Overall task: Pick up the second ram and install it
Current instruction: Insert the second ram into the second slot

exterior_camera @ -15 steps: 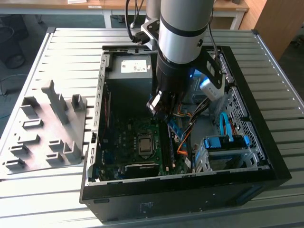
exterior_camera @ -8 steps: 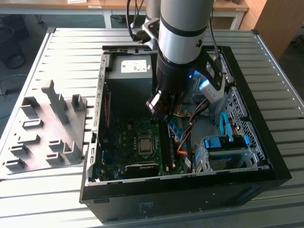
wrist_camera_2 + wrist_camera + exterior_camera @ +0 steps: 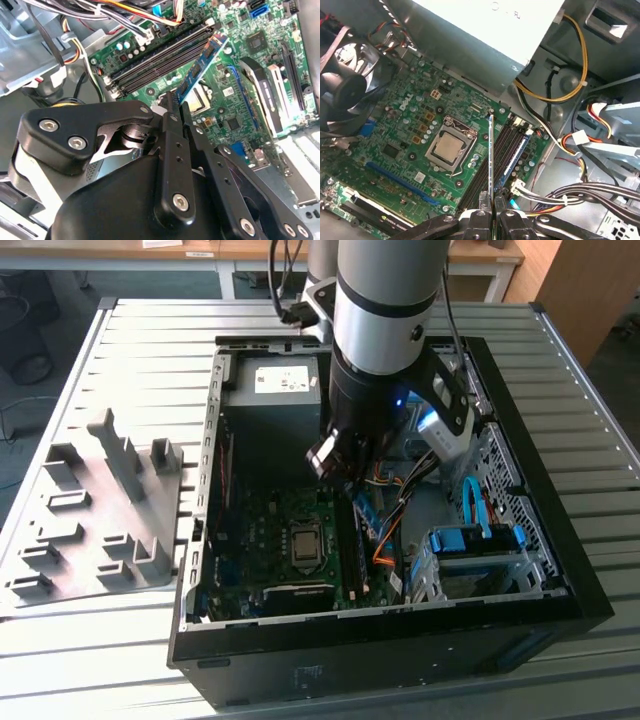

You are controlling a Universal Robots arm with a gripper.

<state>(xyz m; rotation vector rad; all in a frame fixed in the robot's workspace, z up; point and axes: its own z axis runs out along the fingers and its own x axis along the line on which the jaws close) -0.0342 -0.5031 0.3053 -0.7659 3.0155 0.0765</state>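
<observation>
The gripper [image 3: 491, 214] has its jaws pinched shut on the second ram [image 3: 491, 155], which juts straight out ahead of them above the black sockets [image 3: 504, 145]. It's probably not seated yet. Doing this well means edge parallel to the slot, notch matched, and even pressure.

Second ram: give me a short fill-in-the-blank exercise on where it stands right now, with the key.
1. The gripper has its jaws ____ on the second ram.
2. The second ram is held over the long black ____ of the motherboard.
3. In the exterior view, the grey tray lies outside the computer case, on the exterior view's ____.

Missing words: shut; sockets; left.
</observation>
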